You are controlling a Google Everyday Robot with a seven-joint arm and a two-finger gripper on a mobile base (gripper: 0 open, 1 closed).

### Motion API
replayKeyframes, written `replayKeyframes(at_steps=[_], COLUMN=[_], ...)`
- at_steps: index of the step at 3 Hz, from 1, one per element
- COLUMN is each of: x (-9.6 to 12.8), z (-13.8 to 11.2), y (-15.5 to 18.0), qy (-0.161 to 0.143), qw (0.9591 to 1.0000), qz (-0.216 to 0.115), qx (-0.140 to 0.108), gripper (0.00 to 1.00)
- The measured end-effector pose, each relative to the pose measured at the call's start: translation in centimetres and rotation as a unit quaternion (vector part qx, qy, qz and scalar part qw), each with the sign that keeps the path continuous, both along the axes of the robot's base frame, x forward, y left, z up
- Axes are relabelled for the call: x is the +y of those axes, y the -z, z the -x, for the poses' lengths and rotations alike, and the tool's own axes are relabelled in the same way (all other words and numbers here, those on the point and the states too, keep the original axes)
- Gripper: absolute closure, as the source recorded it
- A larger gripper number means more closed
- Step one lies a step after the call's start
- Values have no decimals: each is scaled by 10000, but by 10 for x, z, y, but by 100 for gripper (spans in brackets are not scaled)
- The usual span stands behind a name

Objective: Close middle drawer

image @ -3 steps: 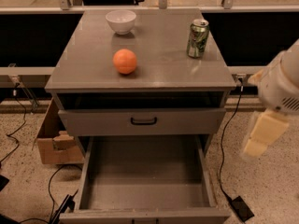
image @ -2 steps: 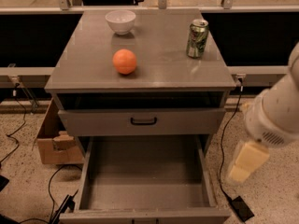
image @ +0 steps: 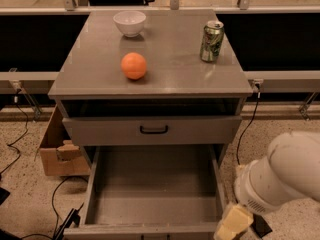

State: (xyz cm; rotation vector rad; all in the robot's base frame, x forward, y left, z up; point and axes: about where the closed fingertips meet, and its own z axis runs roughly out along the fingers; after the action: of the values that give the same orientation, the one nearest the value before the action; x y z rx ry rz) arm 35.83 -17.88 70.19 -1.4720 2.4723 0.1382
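Camera view is looking down on a grey square-topped cabinet [image: 165, 79], and the middle drawer [image: 152, 186], a deep plain grey box, is standing pulled far out of it at the lower centre of the frame. Its inside is showing bare, and its low flat front is running along the bottom edge of the frame. Above it, another grey drawer front [image: 100, 130] with a small black loop handle is sitting nearly flush under the top.

The cream-coloured gripper [image: 233, 224] is hanging at the lower right of the frame, on the end of a thick white arm [image: 285, 174], just outside the drawer's right wall near its front corner. I cannot tell whether it is spread or pressed together, and it is not holding anything that shows.

The drawer front is lying to the left of the gripper, level with it or slightly lower in the frame. The drawer's line of travel is running from the bottom of the frame up toward the cabinet. Judging from this, the gripper is still needing to get onto the front face before a push toward the top of the frame can send the drawer in.

On the top, 3 things are resting well apart: a white bowl [image: 129, 23], a round orange fruit [image: 134, 66] and a green drink can [image: 211, 41].
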Motion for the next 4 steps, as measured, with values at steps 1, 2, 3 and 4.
replayKeyframes(at_steps=[1, 2, 3, 4], x=[15, 16, 19, 33], z=[23, 23, 24, 31], y=[49, 51, 43, 79], qy=[120, 140, 3, -234], qw=[9990, 9990, 9993, 9985], qz=[-371, -380, -374, -482], qx=[217, 192, 21, 58], gripper=[0, 0, 0, 0])
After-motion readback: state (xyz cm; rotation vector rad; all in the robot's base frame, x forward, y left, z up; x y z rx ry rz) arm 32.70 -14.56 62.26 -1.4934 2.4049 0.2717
